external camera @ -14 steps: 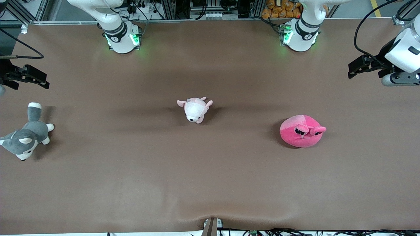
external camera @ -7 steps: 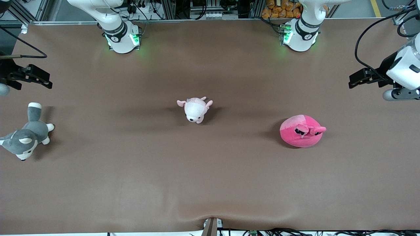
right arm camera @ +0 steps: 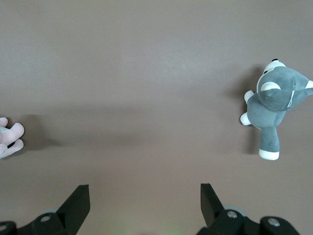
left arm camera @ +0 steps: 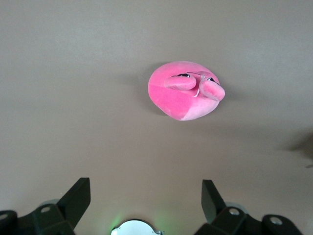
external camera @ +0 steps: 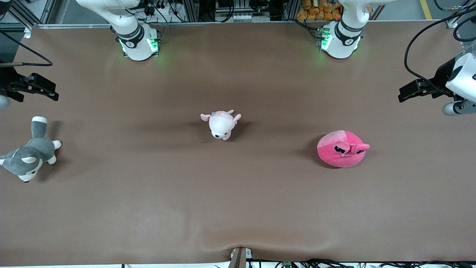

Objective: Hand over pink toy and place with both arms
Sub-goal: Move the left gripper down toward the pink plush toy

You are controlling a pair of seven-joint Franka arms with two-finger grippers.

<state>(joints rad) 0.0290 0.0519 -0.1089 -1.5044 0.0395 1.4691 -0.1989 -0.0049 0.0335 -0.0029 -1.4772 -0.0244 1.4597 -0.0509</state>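
Note:
The pink toy, a round hot-pink plush with two dark half-lidded eyes, lies on the brown table toward the left arm's end. It also shows in the left wrist view. My left gripper is open and empty, up in the air over the table's edge at the left arm's end, apart from the toy; its own view shows it with jaws wide apart. My right gripper is open and empty over the right arm's end of the table, and in its own view too.
A small pale pink-and-white plush lies at the table's middle; its paws show in the right wrist view. A grey-and-white husky plush lies at the right arm's end, also in the right wrist view. Both arm bases stand along the table's back edge.
My left gripper has drifted down in the front view and slightly toward the table's end. The right gripper has barely shifted. The toys have not moved.

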